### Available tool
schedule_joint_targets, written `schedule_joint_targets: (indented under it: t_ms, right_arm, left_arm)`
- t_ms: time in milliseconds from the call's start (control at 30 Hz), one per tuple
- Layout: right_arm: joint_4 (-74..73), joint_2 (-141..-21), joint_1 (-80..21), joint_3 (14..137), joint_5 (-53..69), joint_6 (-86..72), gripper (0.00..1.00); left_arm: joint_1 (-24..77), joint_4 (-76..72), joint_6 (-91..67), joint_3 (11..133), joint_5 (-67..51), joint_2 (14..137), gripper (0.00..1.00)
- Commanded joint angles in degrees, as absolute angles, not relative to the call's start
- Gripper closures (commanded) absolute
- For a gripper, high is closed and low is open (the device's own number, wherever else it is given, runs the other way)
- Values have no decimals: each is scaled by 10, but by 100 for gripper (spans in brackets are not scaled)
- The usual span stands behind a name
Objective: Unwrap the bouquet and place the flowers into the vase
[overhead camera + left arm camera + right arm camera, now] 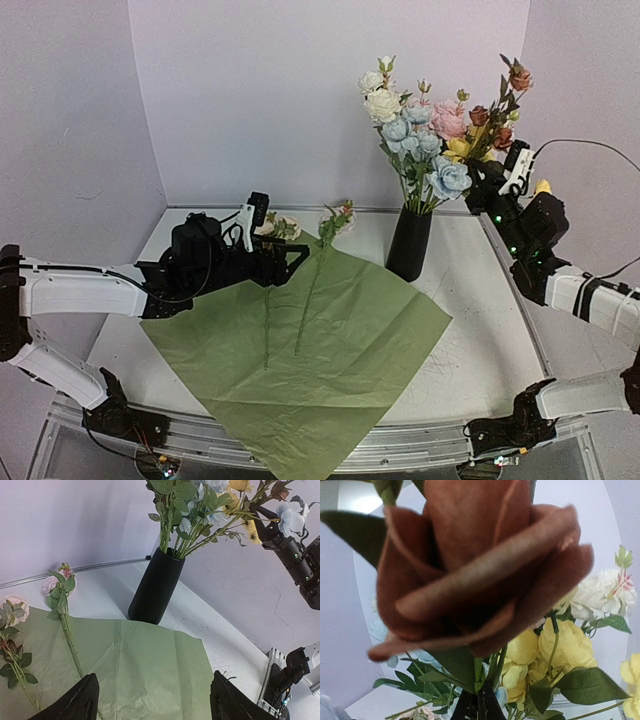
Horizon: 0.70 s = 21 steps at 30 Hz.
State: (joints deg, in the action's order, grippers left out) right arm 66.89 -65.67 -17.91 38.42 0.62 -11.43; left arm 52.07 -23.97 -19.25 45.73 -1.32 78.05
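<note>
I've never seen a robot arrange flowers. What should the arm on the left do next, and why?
Probably lower the open left gripper onto the nearer stem and close: two stems lie on the green paper, outside the black vase, while the right gripper is shut on a reddish flower.

Flowers (430,150) in black vase (409,245) (two loose)

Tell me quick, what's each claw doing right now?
Left claw: open, holding nothing.
Right claw: closed on the stem of a reddish-brown flower.
</note>
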Motion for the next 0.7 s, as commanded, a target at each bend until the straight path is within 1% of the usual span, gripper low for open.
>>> schedule_joint_targets:
  t_ms: [0, 500, 667]
  right_arm:
    - [731, -678, -177, 377, 1, -113, 100]
    - [737, -774, -177, 362, 0, -144, 100]
    - [737, -800, -177, 353, 4, -159, 96]
  left_arm:
    - [521, -250, -181, 476, -7, 783, 23]
    - [521, -248, -178, 487, -11, 797, 23]
    - [521, -248, -177, 489, -11, 798, 22]
